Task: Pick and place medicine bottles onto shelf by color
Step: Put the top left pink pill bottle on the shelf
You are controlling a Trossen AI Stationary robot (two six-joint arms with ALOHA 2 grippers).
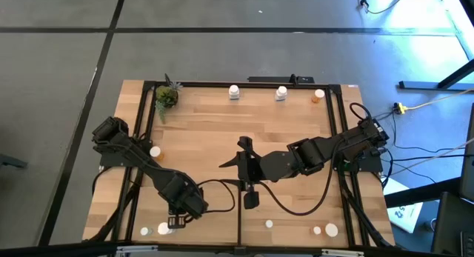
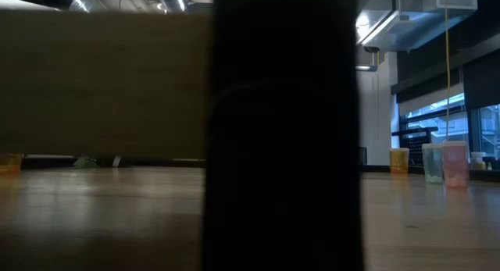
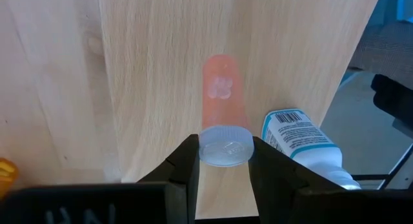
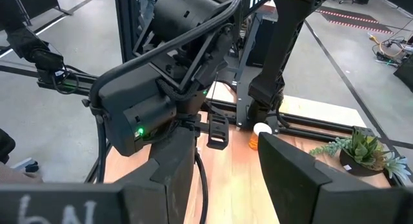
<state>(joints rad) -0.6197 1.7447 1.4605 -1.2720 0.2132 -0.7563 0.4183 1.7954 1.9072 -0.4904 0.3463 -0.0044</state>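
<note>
Grip is set by the left gripper point(image 3: 224, 164), jaws closed on the white cap of an orange bottle point(image 3: 222, 98) standing near the shelf's point(image 1: 222, 124) front edge. It should be let go now, with the white bottle point(image 3: 303, 143) just beside. The right gripper point(image 4: 222, 166), half open and empty, waits mid-table.

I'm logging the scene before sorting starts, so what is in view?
shelf: one, light wood, black frame
plant: one, green, far left corner
far bottles: two, white, far edge
corner bottle: one, orange, far right
side bottle: one, orange, by left arm
near bottles: about five, white caps, near edge
held bottle: one, pale orange, in left hand
labelled bottle: one, white, beside it
left hand: closed on held bottle's cap
right hand: open, empty, mid-table
</note>
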